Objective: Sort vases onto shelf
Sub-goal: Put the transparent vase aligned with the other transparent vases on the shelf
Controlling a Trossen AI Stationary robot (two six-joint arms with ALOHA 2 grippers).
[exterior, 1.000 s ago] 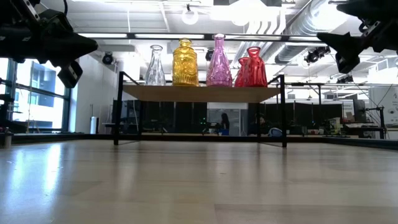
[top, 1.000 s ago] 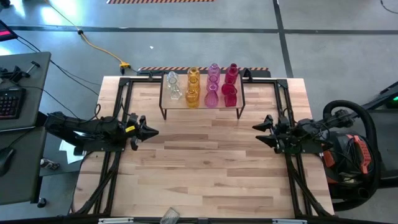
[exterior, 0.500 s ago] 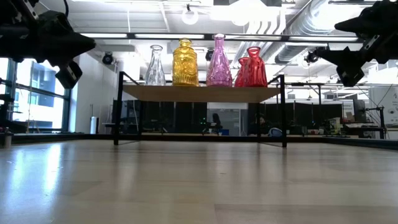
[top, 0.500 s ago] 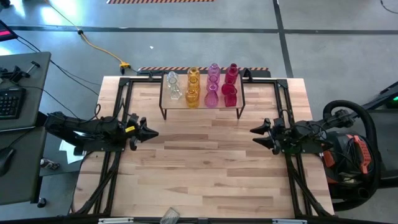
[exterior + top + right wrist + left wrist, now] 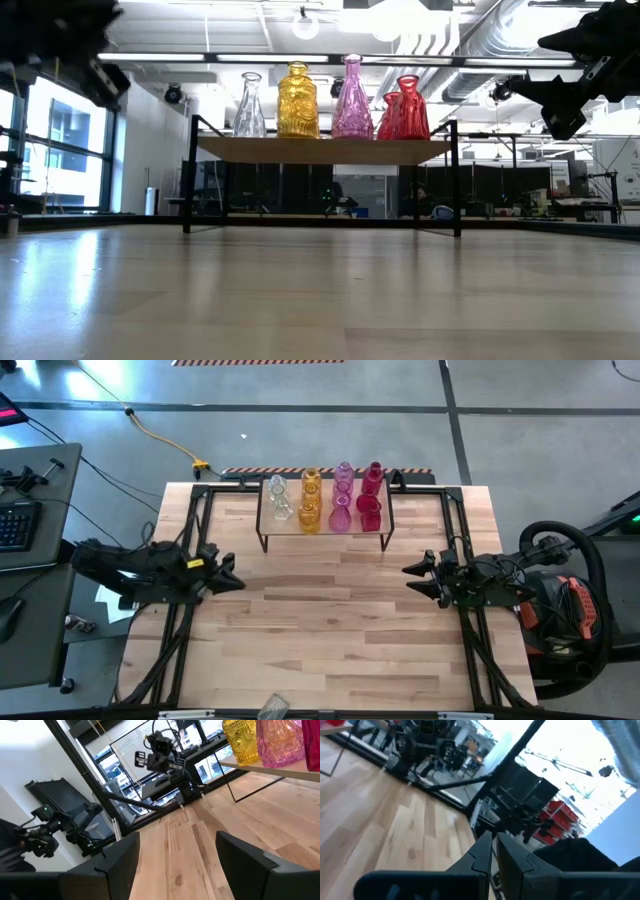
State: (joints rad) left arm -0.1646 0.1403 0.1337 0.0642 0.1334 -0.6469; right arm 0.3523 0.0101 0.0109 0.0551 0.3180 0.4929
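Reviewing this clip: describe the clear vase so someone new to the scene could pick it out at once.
Find the shelf at the table's far edge, between the two arms. Vases stand on it in colour columns; the clear vases form the column nearest the left arm's side. They alone are colourless, beside the amber-yellow vases.

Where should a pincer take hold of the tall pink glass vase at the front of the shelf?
Probably at the narrow neck of the tall pink glass vase, coming from above. It stands upright with the amber-yellow glass vase and red glass vase close on either side, so its wide body leaves little room.
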